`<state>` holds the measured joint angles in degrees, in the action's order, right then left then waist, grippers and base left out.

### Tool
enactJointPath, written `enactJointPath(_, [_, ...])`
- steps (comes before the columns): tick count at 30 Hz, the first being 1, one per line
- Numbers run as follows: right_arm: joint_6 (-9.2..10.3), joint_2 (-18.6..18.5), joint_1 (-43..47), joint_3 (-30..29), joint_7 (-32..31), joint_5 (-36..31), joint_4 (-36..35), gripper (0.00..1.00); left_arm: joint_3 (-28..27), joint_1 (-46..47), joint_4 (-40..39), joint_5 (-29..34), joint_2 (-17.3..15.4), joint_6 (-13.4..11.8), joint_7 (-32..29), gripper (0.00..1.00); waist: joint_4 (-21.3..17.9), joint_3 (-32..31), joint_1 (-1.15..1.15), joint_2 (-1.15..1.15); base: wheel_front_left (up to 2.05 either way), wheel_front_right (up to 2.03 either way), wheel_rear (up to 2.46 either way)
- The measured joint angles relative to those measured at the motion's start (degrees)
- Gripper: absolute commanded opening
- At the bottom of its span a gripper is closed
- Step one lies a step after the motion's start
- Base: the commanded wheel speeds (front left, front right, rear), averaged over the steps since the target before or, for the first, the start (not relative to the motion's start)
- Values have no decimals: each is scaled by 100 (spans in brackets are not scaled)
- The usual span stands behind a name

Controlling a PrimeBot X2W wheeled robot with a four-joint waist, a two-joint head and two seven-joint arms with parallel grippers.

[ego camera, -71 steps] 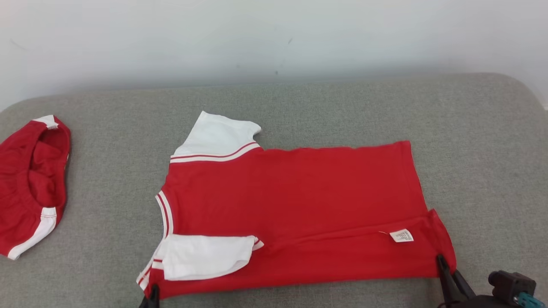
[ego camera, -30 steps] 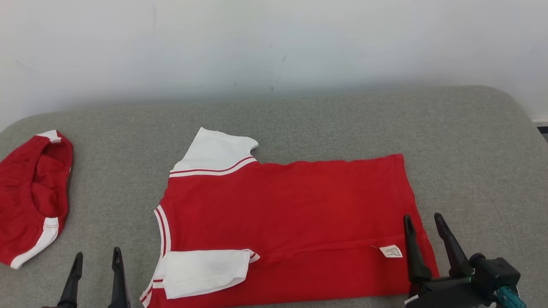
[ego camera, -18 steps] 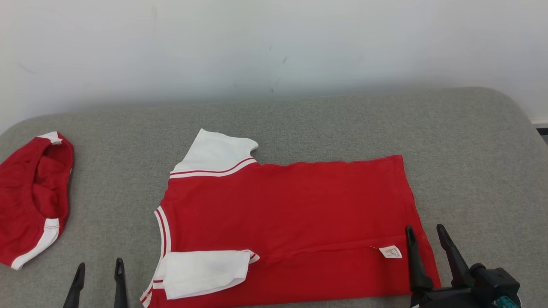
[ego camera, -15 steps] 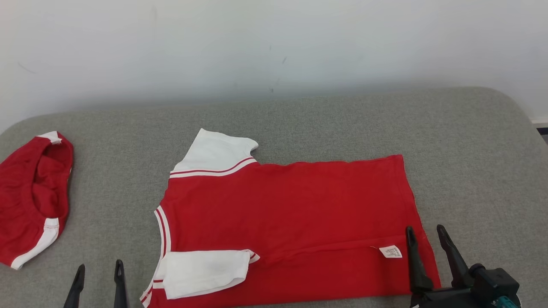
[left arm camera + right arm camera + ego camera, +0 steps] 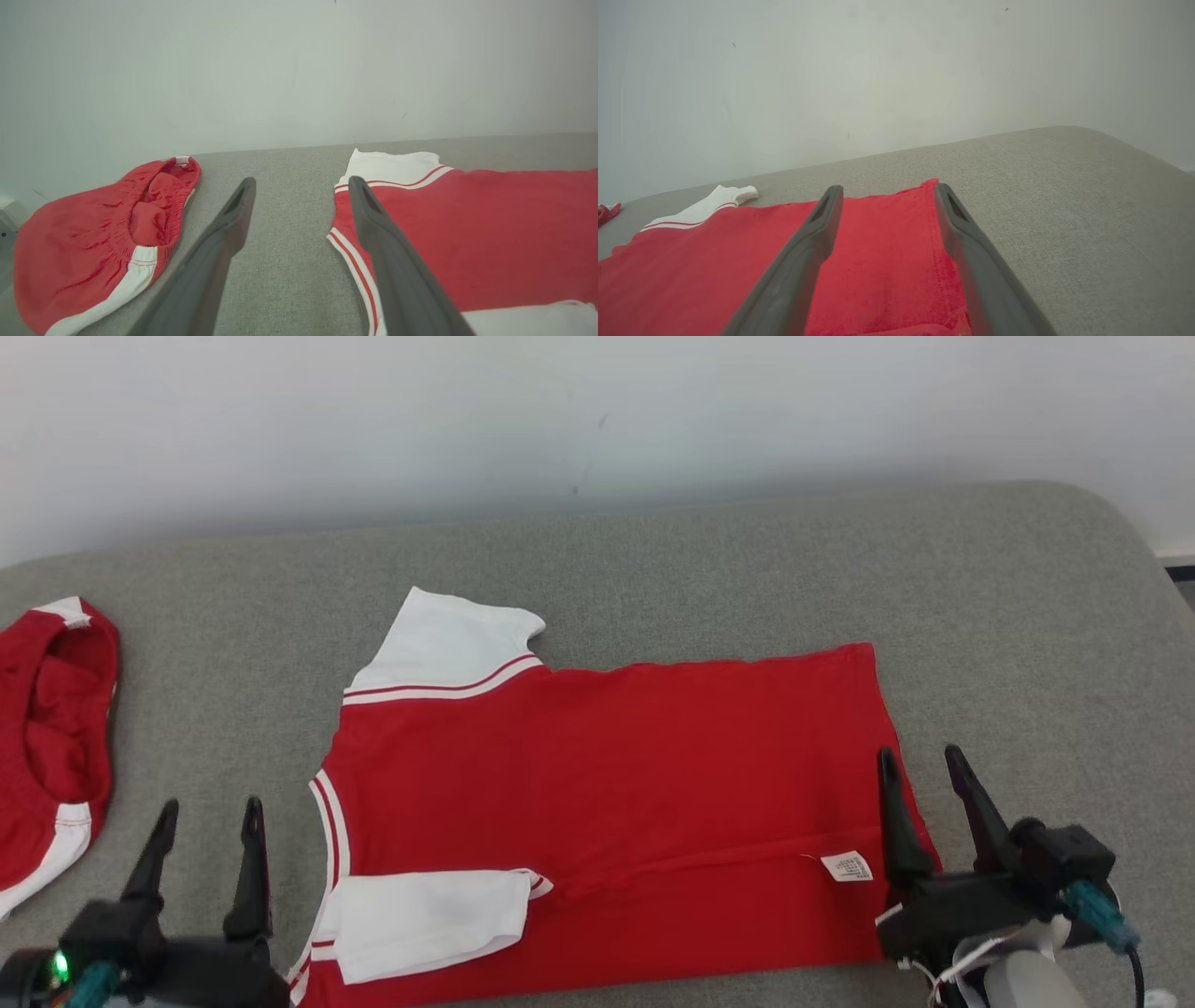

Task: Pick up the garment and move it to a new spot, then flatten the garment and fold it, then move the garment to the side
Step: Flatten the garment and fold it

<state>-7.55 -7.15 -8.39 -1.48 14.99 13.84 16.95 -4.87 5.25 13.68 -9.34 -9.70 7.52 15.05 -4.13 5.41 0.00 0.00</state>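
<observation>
The garment (image 5: 616,784), a red shirt with white sleeves and striped trim, lies flat on the grey cushioned surface (image 5: 747,560), its near long edge folded over with a small white label (image 5: 848,867) showing. One white sleeve (image 5: 425,919) is tucked onto the front. My left gripper (image 5: 207,807) stands open just left of the collar, empty; in the left wrist view the left gripper (image 5: 301,184) frames bare grey fabric beside the garment (image 5: 467,242). My right gripper (image 5: 920,758) is open at the shirt's hem edge; in the right wrist view the right gripper (image 5: 887,191) sits above the garment (image 5: 878,261).
A second red piece of clothing with white trim (image 5: 47,747) lies bunched at the far left, also in the left wrist view as red shorts-like cloth (image 5: 93,252). A pale wall (image 5: 597,411) backs the surface. Bare grey fabric stretches to the right of the shirt.
The camera has shifted, sliding the scene up and left. Both grippers have come further up into view and have opened. The garment lies as before.
</observation>
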Motion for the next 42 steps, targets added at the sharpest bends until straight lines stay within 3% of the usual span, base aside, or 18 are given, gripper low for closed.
enactJointPath(10, [0, -192, -1707, 24, -43, 25, 1078, 100, 1200, 2262, 882, -848, -1227, 2, -355, 100, -129, 638, 1, 0, 0, 0, 0])
enactJointPath(21, [0, -319, -3255, 386, -458, -87, 2039, 100, 2551, 4363, 1595, -1989, -2083, 2, -1259, 100, -399, 1499, 2, 1, 0, 0, 0])
enactJointPath(31, [0, -282, -3948, 862, -839, 5, 2714, 100, 3798, 5370, 2294, -2941, -2366, 2, -1889, 100, -829, 1953, 1, 1, 0, 0, 0])
enactJointPath(42, [0, -214, -4333, 1280, -1054, 160, 3075, 100, 4544, 5865, 2944, -3537, -2468, 2, -2171, 100, -1043, 2123, 0, 1, 0, 0, 0])
